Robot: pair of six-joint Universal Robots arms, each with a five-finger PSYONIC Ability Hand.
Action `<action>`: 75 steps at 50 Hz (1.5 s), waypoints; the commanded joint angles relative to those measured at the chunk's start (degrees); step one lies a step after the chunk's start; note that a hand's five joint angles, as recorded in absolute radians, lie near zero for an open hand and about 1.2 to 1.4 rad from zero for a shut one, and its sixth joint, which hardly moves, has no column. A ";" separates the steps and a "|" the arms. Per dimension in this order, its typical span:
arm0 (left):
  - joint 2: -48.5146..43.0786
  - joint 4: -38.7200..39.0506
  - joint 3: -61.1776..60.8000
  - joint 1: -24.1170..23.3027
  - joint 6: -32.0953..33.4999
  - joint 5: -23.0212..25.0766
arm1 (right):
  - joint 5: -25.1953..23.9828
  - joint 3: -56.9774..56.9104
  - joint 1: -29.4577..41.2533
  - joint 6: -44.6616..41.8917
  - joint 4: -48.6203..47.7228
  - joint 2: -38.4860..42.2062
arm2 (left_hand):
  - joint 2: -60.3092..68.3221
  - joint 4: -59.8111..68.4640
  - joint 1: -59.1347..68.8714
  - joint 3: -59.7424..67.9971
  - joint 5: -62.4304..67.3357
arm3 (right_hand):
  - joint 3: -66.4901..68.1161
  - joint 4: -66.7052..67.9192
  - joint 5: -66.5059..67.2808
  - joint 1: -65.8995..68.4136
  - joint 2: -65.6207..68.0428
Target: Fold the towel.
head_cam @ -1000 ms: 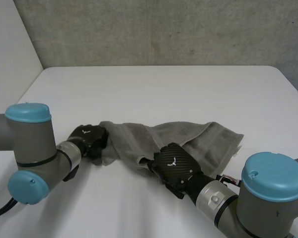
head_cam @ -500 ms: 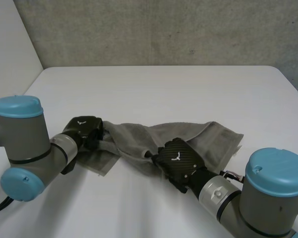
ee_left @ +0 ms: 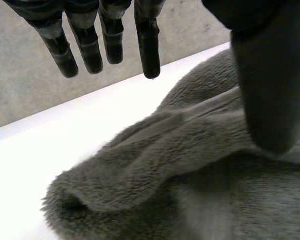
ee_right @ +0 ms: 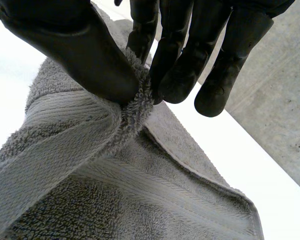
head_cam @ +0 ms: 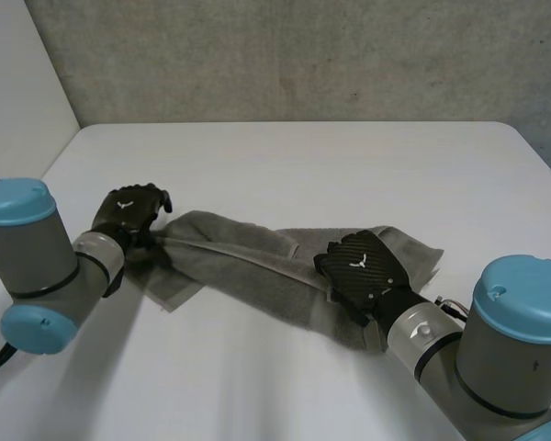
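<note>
Towel [head_cam: 239, 266] is bunched in a diagonal strip and a corner shows at each end. Right hand [head_cam: 363, 271] pinches an edge near the right end between thumb and fingers. Left hand [head_cam: 129, 213] is at the left end with fingers straight and off the cloth, thumb over it. White table [head_cam: 303, 165], grey concrete wall [head_cam: 303, 55] behind.

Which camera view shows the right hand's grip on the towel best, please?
The right wrist view: there the right hand pinches an edge of the towel between thumb and fingers. The head view shows the back of that hand over the towel, hiding the pinch. The left wrist view shows the towel's other end.
</note>
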 commanded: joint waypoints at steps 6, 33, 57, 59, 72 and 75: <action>10.46 -1.82 -8.79 -2.45 0.65 0.03 | -0.09 0.26 -0.10 -0.56 0.05 0.26 | 16.07 15.63 16.37 15.64 17.76 | 3.06 3.43 3.74 4.97 5.79; 3.08 -9.38 -7.30 -2.63 0.91 -0.33 | -0.18 0.44 -0.01 -0.56 0.14 0.53 | 19.60 19.17 19.90 19.17 21.29 | 3.06 3.43 3.74 4.97 5.79; -1.50 -8.68 -4.22 -2.63 1.44 -0.59 | -0.18 0.88 0.08 -0.74 0.14 0.53 | 29.18 28.75 29.48 28.75 30.87 | 3.06 3.43 3.74 4.97 5.79; -1.49 -8.68 -4.13 -2.63 1.44 -0.59 | -0.18 0.88 -0.01 -0.74 0.14 0.53 | 29.36 28.92 29.66 28.93 31.05 | 3.06 3.43 3.74 4.97 5.79; -1.23 -8.68 -4.30 -2.45 1.44 -0.76 | -0.18 0.96 -0.01 -0.74 0.14 0.53 | 30.87 30.44 31.17 30.44 32.56 | 3.06 3.43 3.74 4.97 5.79; -1.14 -8.68 -4.39 -2.45 1.44 -0.76 | -0.18 0.96 -0.01 -0.74 0.14 0.62 | 30.70 30.27 31.01 30.27 32.40 | 3.06 3.43 3.74 4.97 5.79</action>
